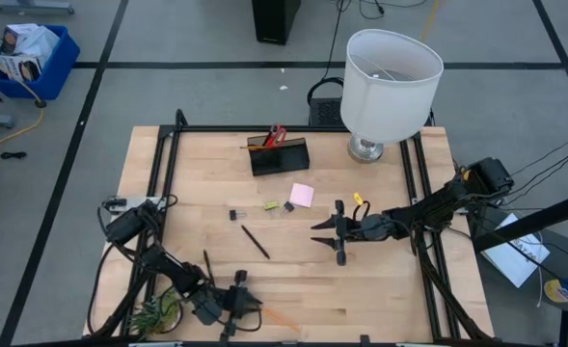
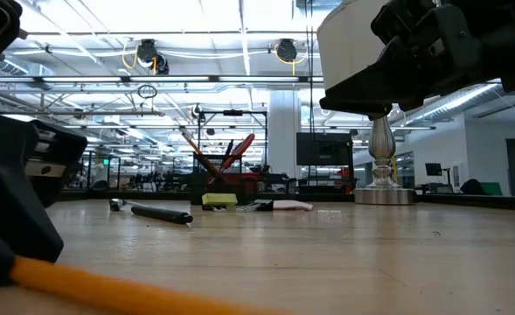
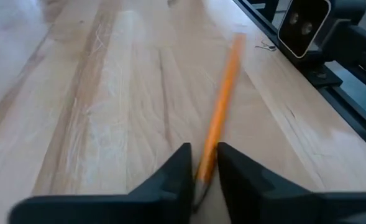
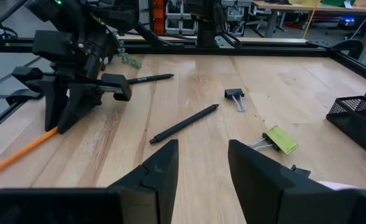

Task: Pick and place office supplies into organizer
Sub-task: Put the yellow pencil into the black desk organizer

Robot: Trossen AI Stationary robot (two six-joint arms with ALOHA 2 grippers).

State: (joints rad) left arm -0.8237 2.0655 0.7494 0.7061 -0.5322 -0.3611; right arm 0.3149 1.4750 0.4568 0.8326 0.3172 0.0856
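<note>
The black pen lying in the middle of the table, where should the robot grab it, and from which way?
Probably the middle of the black pen, coming straight down from above. It lies flat on the bare table, slanted, with nothing touching it, so fingers should close across its thin barrel, not along it. The open right gripper is nearest; the left gripper is busy pinching an orange pencil.

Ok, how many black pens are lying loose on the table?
2. One pen lies mid-table between the arms. The other pen lies beside the left pincer, which grips an orange pencil. The organizer may hide more.
</note>
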